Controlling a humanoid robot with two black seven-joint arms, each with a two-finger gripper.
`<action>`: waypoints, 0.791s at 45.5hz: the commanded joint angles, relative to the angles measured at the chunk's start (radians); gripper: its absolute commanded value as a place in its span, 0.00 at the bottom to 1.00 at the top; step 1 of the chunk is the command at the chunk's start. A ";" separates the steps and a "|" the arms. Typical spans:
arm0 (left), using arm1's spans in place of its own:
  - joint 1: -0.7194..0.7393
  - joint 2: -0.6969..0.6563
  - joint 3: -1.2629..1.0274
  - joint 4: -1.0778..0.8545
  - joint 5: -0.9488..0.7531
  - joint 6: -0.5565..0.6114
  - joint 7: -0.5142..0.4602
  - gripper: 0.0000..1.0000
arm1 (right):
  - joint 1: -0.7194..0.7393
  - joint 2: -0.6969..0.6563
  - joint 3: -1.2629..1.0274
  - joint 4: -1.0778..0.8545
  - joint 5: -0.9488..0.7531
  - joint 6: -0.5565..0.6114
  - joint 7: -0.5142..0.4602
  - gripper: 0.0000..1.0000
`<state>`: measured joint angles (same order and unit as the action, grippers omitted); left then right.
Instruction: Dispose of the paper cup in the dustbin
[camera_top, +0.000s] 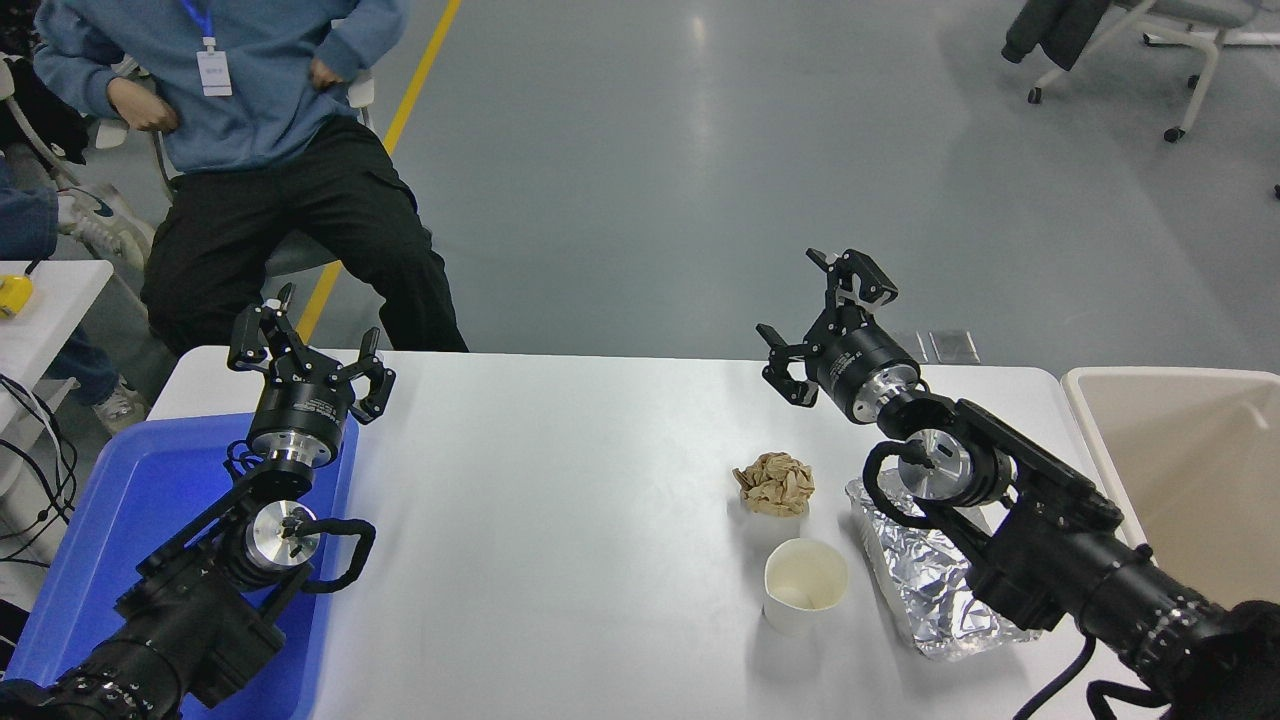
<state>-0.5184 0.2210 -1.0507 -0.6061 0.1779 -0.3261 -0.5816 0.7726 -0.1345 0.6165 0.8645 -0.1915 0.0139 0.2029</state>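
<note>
The cup (805, 585) stands upright and free, between the paper ball (775, 484) and the foil tray (935, 590). The right gripper (818, 318), spread wide and empty, hangs well beyond it, so the bin (1180, 470) must wait.

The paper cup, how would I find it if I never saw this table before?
Look at the white table, toward its right side, near the big beige dustbin. Left of the crinkled silver foil tray, and just nearer the camera than the crumpled tan paper ball, stands the paper cup. It is the only smooth, white, round, open-topped thing there.
</note>
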 joint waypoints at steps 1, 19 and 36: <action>-0.002 -0.002 0.000 -0.001 0.000 -0.001 0.000 1.00 | 0.045 -0.031 -0.175 0.097 -0.058 0.003 -0.002 1.00; -0.003 -0.003 0.000 -0.003 0.000 -0.001 0.002 1.00 | 0.126 -0.177 -0.351 0.247 -0.305 0.001 0.000 1.00; -0.005 -0.003 0.000 -0.003 0.000 -0.001 0.002 1.00 | 0.238 -0.393 -0.557 0.353 -0.643 0.001 0.003 1.00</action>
<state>-0.5214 0.2181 -1.0508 -0.6087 0.1780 -0.3270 -0.5799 0.9459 -0.4119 0.1734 1.1607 -0.6226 0.0155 0.2040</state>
